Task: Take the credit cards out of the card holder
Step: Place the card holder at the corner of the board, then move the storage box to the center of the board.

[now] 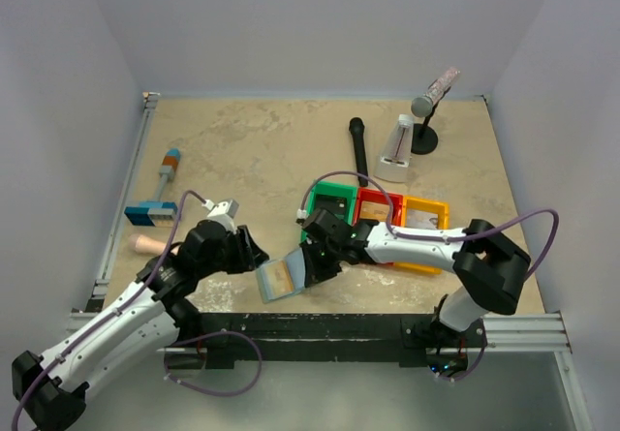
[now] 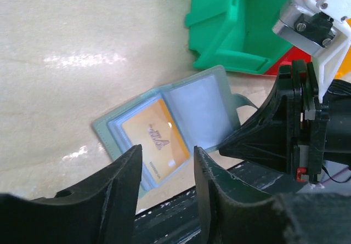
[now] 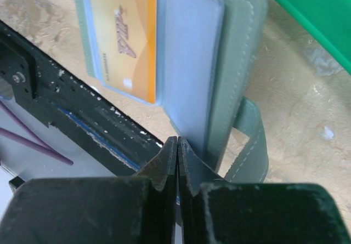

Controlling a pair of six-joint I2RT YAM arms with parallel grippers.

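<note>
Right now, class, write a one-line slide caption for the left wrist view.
Open left gripper hovers near the open grey-blue bifold card holder, tan-orange credit card showing in its sleeve.

At bottom centre, your right gripper (image 3: 177, 148) has its fingers pressed together, tips at the lower edge of the open card holder (image 3: 233, 63). An orange card (image 3: 123, 35) sits in its upper-left pocket, a pale sleeve (image 3: 189, 57) beside it. A green bin (image 3: 312, 13) fills the upper right; a black rail (image 3: 60, 101) runs lower left.
</note>
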